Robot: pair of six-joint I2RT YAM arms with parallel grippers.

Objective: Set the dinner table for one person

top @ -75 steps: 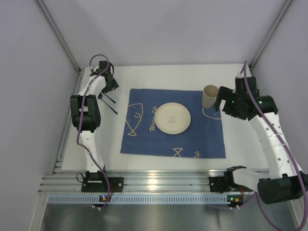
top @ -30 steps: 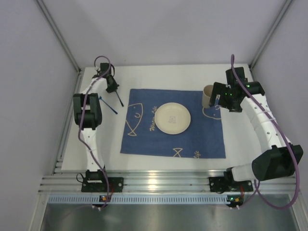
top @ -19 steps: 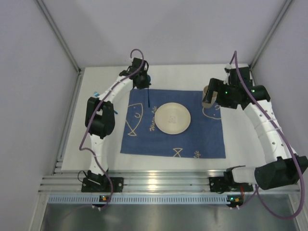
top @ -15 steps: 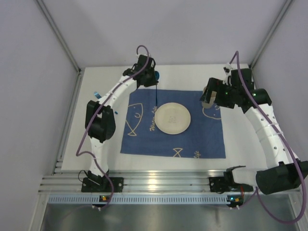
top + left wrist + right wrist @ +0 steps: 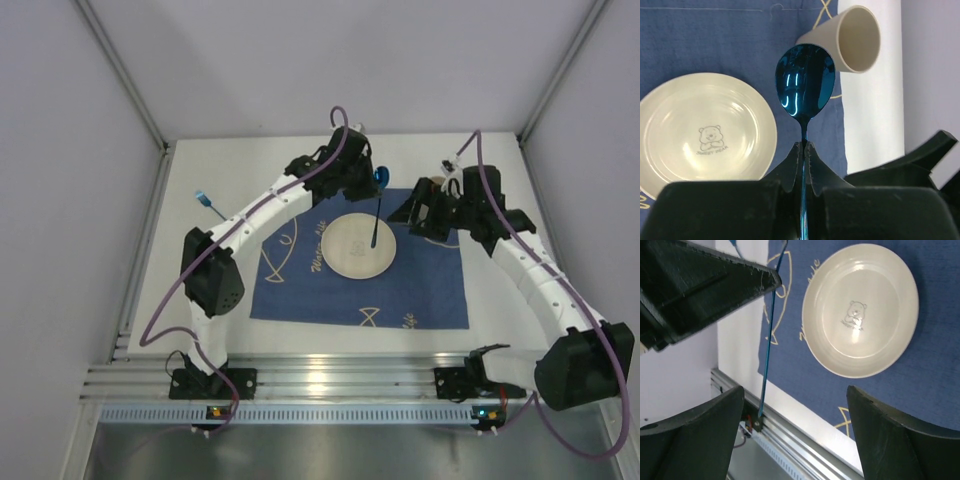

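Note:
My left gripper (image 5: 368, 178) (image 5: 804, 145) is shut on the thin handle of a shiny blue spoon (image 5: 805, 80). It holds the spoon above the far edge of the cream bear plate (image 5: 350, 250) (image 5: 705, 125) (image 5: 860, 310). The plate lies on the blue fish mat (image 5: 300, 290) on the white dinner table (image 5: 330, 338). A beige cup (image 5: 855, 37) sits at the mat's far right corner. My right gripper (image 5: 418, 208) (image 5: 795, 395) hovers beside the plate, open, with nothing between its fingers.
A second blue utensil (image 5: 205, 200) lies on the table's far left. The metal rail (image 5: 320, 382) runs along the near edge. The enclosure walls stand close on the left, right and back. My two arms nearly meet over the mat's far edge.
The left arm swung from the table's far left to above the plate, carrying the spoon. The right gripper moved left past the cup, which still stands upright.

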